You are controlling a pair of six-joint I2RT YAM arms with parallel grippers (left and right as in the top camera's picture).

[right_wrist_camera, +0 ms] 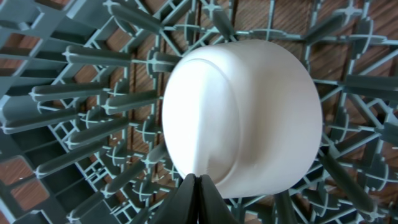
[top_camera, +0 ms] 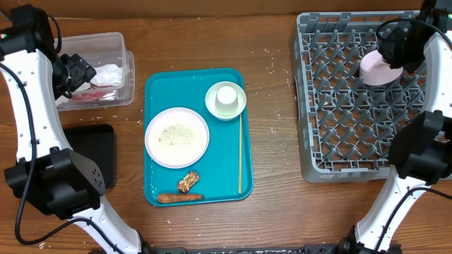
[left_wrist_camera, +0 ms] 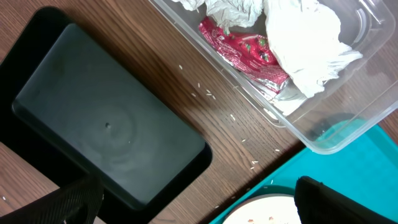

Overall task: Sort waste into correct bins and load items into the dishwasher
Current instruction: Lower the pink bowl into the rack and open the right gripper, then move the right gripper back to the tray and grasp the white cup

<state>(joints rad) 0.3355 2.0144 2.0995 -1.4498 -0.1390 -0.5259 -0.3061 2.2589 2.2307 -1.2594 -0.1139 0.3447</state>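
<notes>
Brown table (top_camera: 275, 141): wood grain, matt. Clear rectangular plastic tub (left_wrist_camera: 373, 93): see-thru, shiny. Shallow black rectangular tray (left_wrist_camera: 106, 130): smooth plastic, dull sheen. Crumpled white paper tissues (left_wrist_camera: 311, 43): soft, wrinkled. Small red wrapper (left_wrist_camera: 242, 50): glossy, foil-like. Pale white-pink round bowl (right_wrist_camera: 249, 112): smooth, glossy. Large square grey plastic dish rack (top_camera: 305, 99): matt. Teal serving tray (top_camera: 159, 92): smooth plastic, semi-matt. Thin wooden stick (top_camera: 240, 152): bare wood.

white bowl (right_wrist_camera: 249, 112), grey rack (top_camera: 339, 152), teal tray (top_camera: 159, 92)
</notes>
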